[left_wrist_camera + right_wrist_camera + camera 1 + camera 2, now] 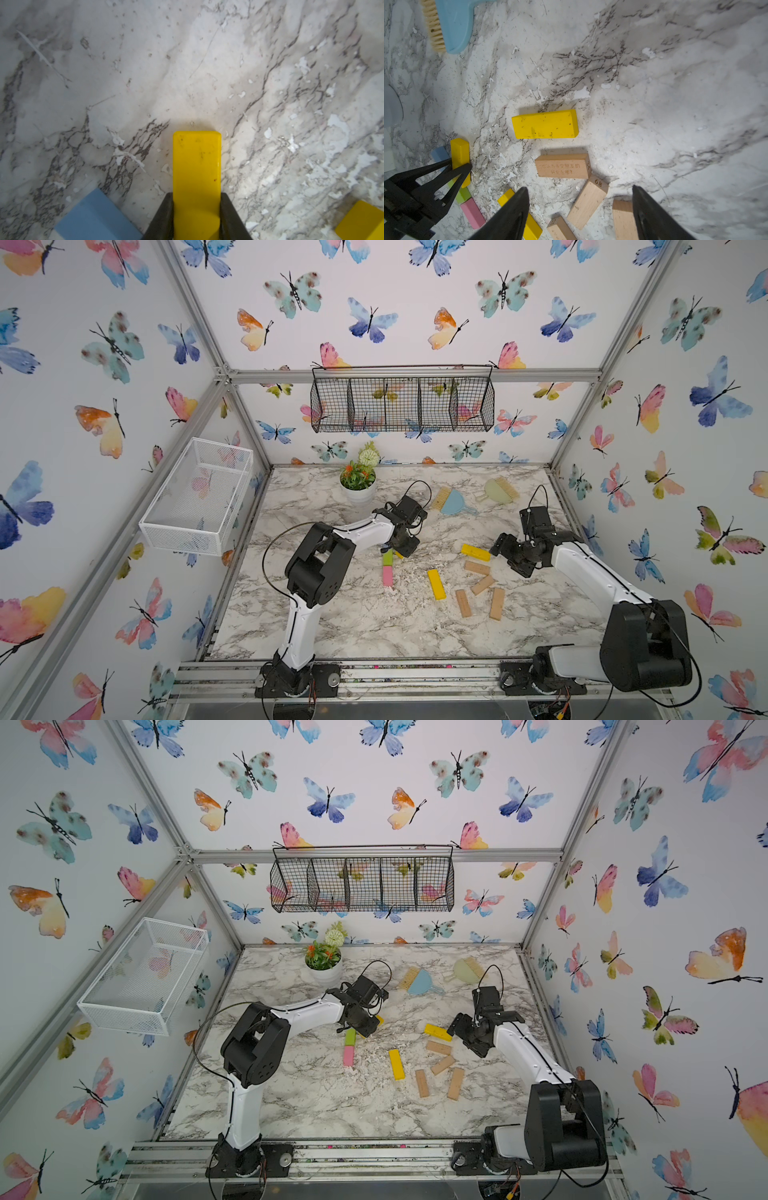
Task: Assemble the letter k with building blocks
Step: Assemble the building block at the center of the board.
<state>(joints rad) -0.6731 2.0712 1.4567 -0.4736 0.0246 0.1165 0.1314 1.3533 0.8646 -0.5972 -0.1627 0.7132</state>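
The left gripper (pixel 197 195) pinches a yellow block (pixel 197 166) by its long sides. In the left wrist view the block runs up from the bottom centre of the frame between the two dark fingers (pixel 164 218). Whether the block touches the marble table (pixel 353 626) cannot be told. A blue block (pixel 93 216) lies just beside it, at the lower left of that frame. In both top views this gripper sits near mid-table. Just below it a green block (pixel 387 558) and a pink block (pixel 387 576) lie end to end in a vertical line.

The right gripper (pixel 579 187) hangs right of centre in the top views, its jaws spread wide with nothing between them. In the right wrist view a second yellow block (pixel 545 124) lies at mid-frame. Below it, a tan block (pixel 562 166) carries two lines of engraved Chinese characters ending in a question mark, too faint to read in full. At its lower right corner a second tan block (pixel 588 204) bears "68" on its end. A third tan block (pixel 560 228) at the bottom edge shows what looks like "12". A fourth tan block (pixel 623 220) is partly hidden by the right finger. In a top view a third yellow block (pixel 436 584) lies between the pink block and the tan ones.
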